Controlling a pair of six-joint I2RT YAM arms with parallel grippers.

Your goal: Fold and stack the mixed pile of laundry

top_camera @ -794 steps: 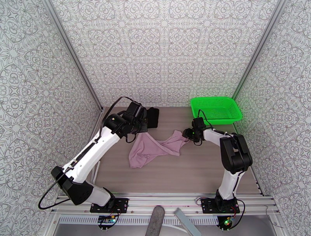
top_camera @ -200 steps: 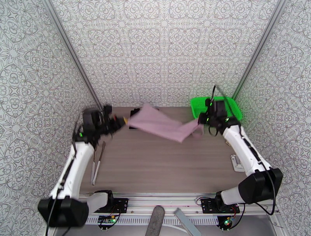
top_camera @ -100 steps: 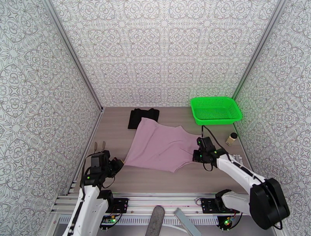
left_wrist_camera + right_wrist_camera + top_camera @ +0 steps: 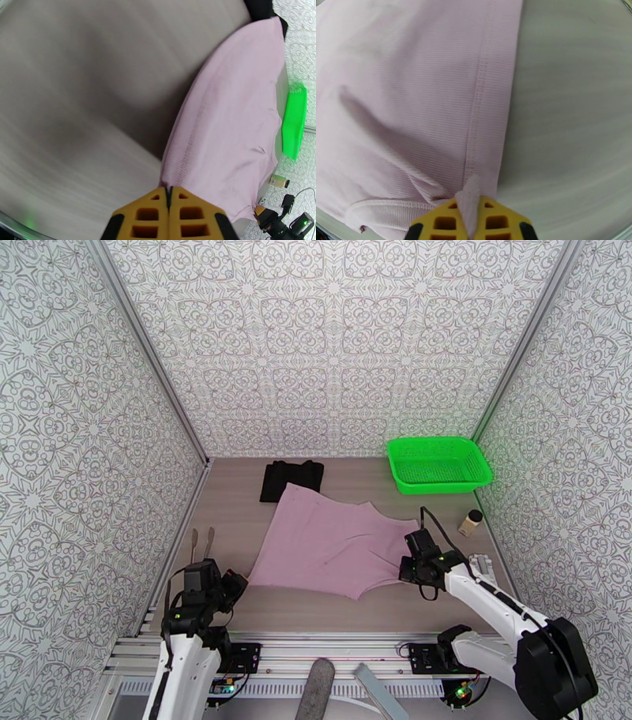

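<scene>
Progress, near to far: pink shirt (image 4: 328,544) lies opened out on the table (image 4: 229,508), mostly flat. Its near edge runs between the two grippers. One shallow ridge crosses the cloth in the right wrist view, and the near right corner is bunched. No fold has been made in it yet.

Its far left corner reaches the black garment (image 4: 291,479); touching or just overlapping, cannot tell which. The black garment sits as a compact dark rectangle near the back wall. It looks already folded, but that is a judgement, since its layers cannot be read from above.

Green basket (image 4: 438,463) is at the far right, well apart from both garments. A small bottle (image 4: 471,522) stands on the table between the basket and the right arm.

Judged state: spreading is about done. Folding the pink shirt and stacking it with the black garment are left.

Tools:
- Left gripper (image 4: 170,193): jaws pressed together, no gap. The near left corner of the pink shirt runs right into the fingertips, so it reads as pinched there. It is low over the table at the near left.
- Right gripper (image 4: 470,201): jaws closed on a raised tuck of the pink shirt at the hem seam, with cloth standing up between the pads. It is low at the near right corner.
</scene>
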